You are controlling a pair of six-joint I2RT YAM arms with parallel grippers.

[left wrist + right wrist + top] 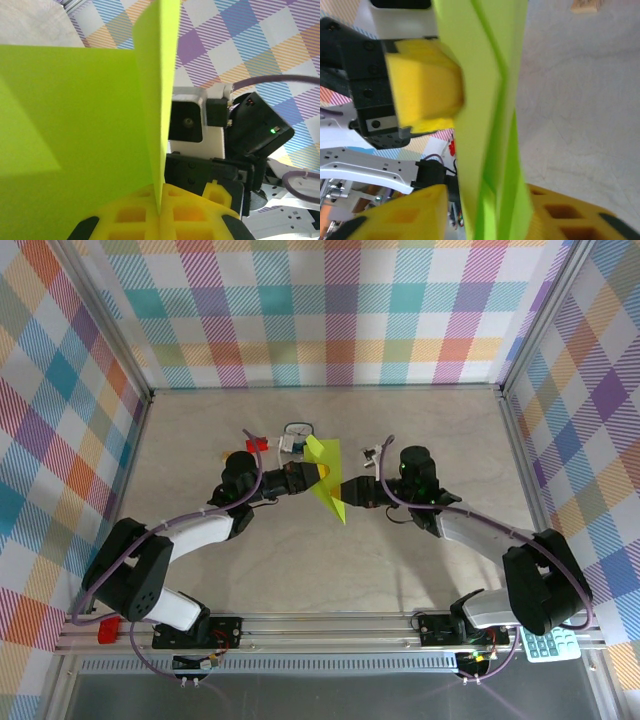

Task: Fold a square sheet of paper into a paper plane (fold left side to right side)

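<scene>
Left gripper (318, 474) is clamping the sheet of paper (328, 458) on edge above the desk (300, 560), long axis running far to near, while the right gripper (346, 490) is straddling it opposite, though I cannot tell whether it is clamping.

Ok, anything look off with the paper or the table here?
Nothing damaged, but the folded lime paper stands on edge, not flat, pinched by left fingers; its layers splay apart.
</scene>
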